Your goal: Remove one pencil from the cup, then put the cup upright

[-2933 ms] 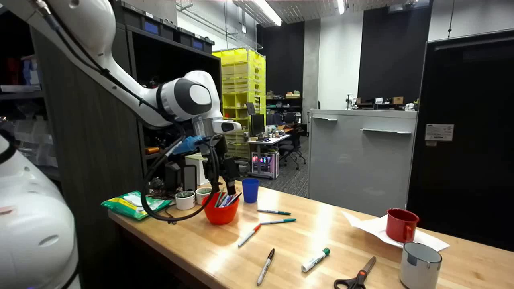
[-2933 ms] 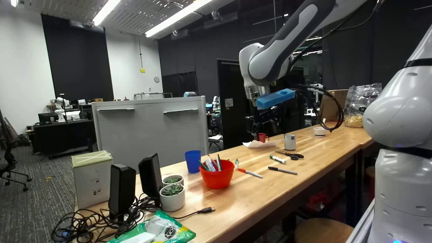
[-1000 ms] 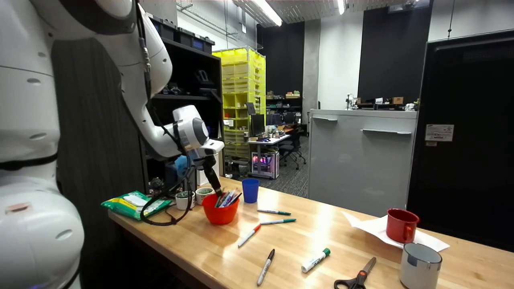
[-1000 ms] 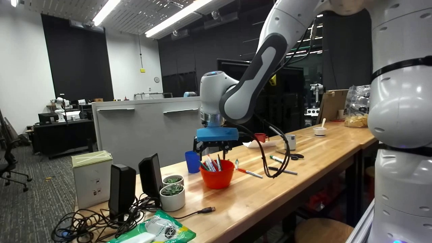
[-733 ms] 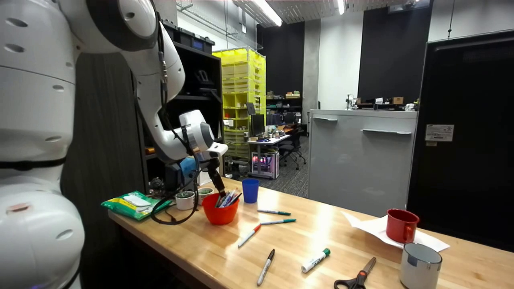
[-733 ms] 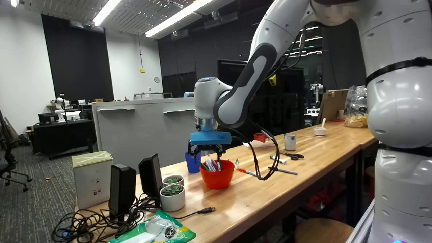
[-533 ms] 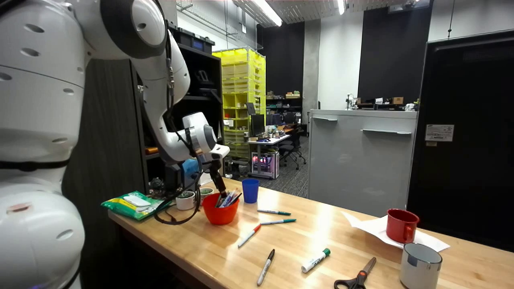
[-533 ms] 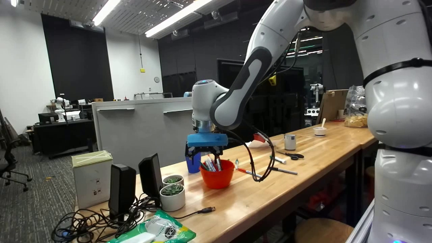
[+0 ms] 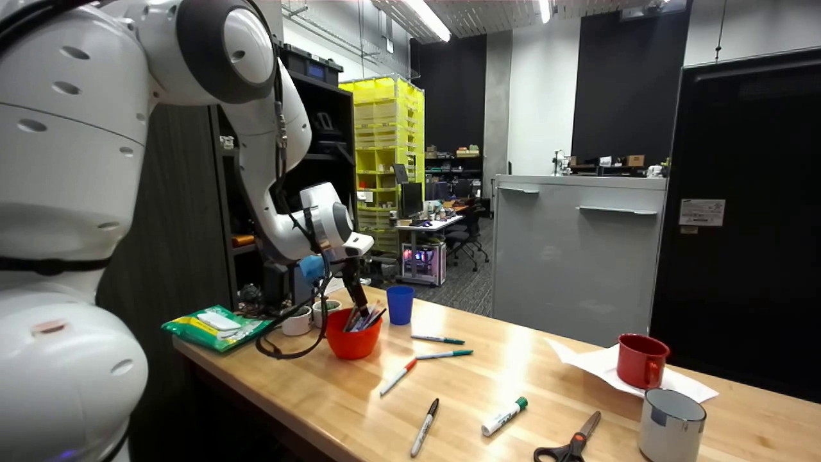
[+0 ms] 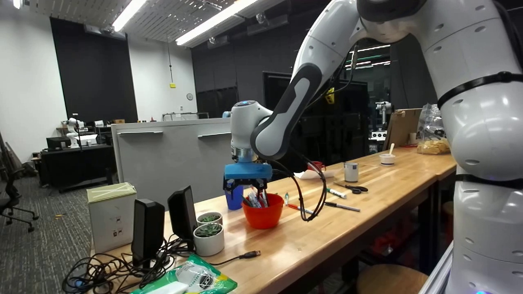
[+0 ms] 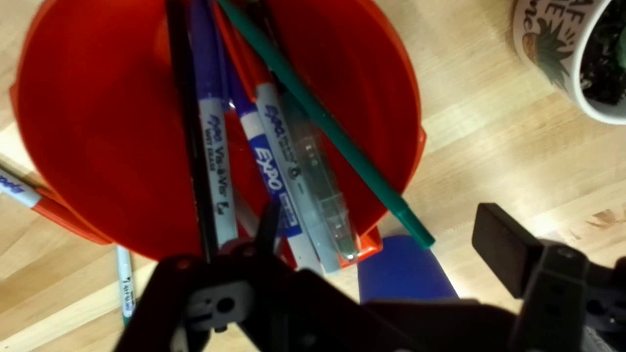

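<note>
The red-orange cup [image 10: 262, 219] stands upright on the table in both exterior views. Several pens and markers lean in it; I cannot tell whether any is a pencil. In the wrist view a slim green pen [image 11: 337, 132] reaches past the rim, its end in the gap of my gripper [image 11: 389, 234]. The jaws are wide apart and hold nothing. One finger [image 11: 269, 227] is over or among the markers, hiding part of a blue-labelled Expo marker [image 11: 274, 176]; the opposite finger [image 11: 506, 249] is outside the cup. How deep the fingers reach is unclear.
A blue cup [image 9: 400, 305] stands close behind the red-orange one. Potted plants [image 10: 208, 243] and black speakers [image 10: 184, 210] flank it. Several loose markers [image 9: 426, 427], scissors [image 9: 577, 439], a dark red mug [image 9: 638, 362] and a white-grey mug [image 9: 670, 430] occupy the table.
Since about three seconds ago my gripper has swung over to the cup and come down. Over the last second it has moved sideways and a little lower among the markers, staying open.
</note>
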Available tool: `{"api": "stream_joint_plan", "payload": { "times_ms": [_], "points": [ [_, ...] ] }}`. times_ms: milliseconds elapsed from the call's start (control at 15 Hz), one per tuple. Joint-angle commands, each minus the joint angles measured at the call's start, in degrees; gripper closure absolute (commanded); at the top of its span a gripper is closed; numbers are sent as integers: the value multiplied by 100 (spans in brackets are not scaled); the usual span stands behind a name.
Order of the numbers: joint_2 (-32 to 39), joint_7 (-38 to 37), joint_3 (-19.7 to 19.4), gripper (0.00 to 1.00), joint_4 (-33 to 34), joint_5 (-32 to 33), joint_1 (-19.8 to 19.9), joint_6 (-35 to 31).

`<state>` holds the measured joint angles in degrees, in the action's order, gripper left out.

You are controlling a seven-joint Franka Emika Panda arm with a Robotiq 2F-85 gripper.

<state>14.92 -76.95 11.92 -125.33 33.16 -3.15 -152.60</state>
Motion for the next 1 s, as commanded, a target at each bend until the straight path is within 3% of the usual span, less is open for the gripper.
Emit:
{"api": "stream_joint_plan", "payload": {
  "times_ms": [0, 67, 667, 933],
  "points": [
    [22, 34, -580, 27, 53, -112, -595, -87],
    [21, 40, -665, 29, 51, -117, -685, -104],
    [-32, 23, -1013, 98, 10, -103, -1024, -163],
    [-131, 9, -1078, 95, -44, -64, -1055, -157]
  ]
}}
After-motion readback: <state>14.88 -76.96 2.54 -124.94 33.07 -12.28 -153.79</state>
